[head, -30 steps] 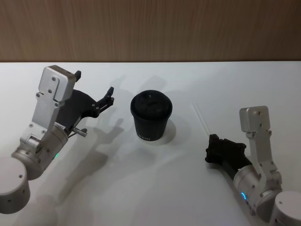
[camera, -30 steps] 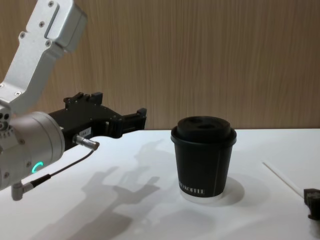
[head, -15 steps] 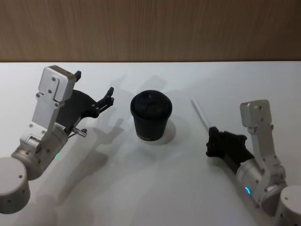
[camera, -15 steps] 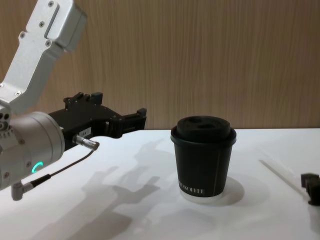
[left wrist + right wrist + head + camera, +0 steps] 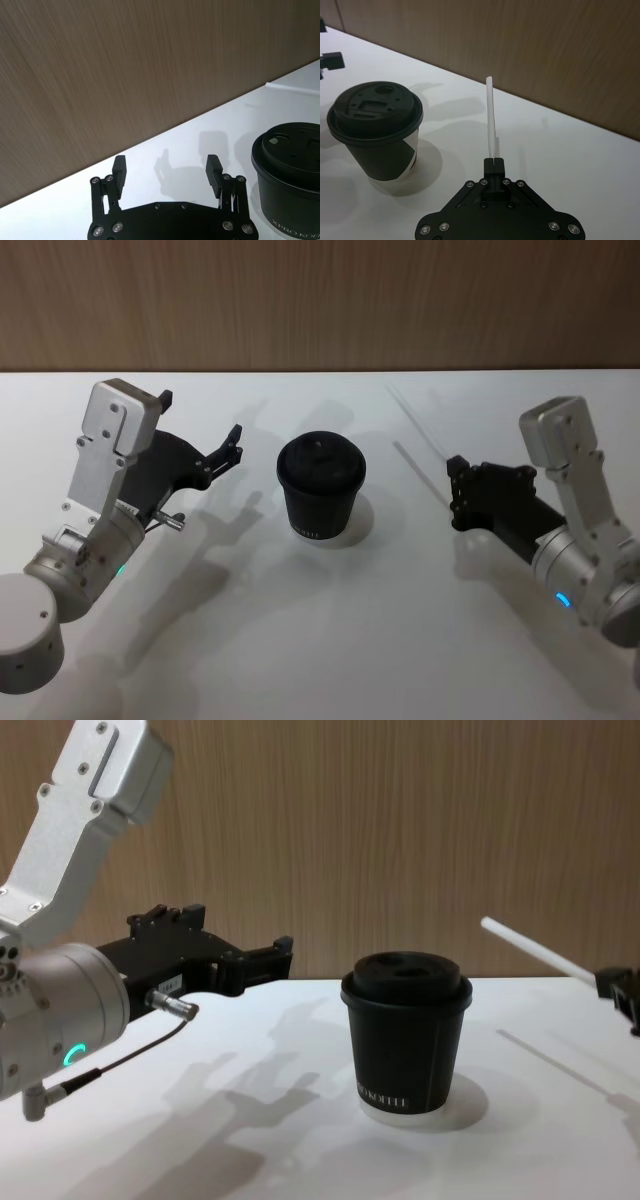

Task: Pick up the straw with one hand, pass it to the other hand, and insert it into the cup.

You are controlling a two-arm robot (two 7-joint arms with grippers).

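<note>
- Right wrist: clamped shut on the straw (image 5: 491, 115) with the right gripper (image 5: 493, 162), near the cup (image 5: 375, 130).
- Left wrist: spread wide apart on the left gripper (image 5: 166, 170), fingers beside the cup.
- Head: between both grippers, the cup.
- Chest: slanting up above the table (image 5: 250, 1150), right of the cup, the straw.

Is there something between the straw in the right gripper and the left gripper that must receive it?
Yes: the cup stands on the table between the right gripper, shut on the straw, and the open left gripper.
</note>
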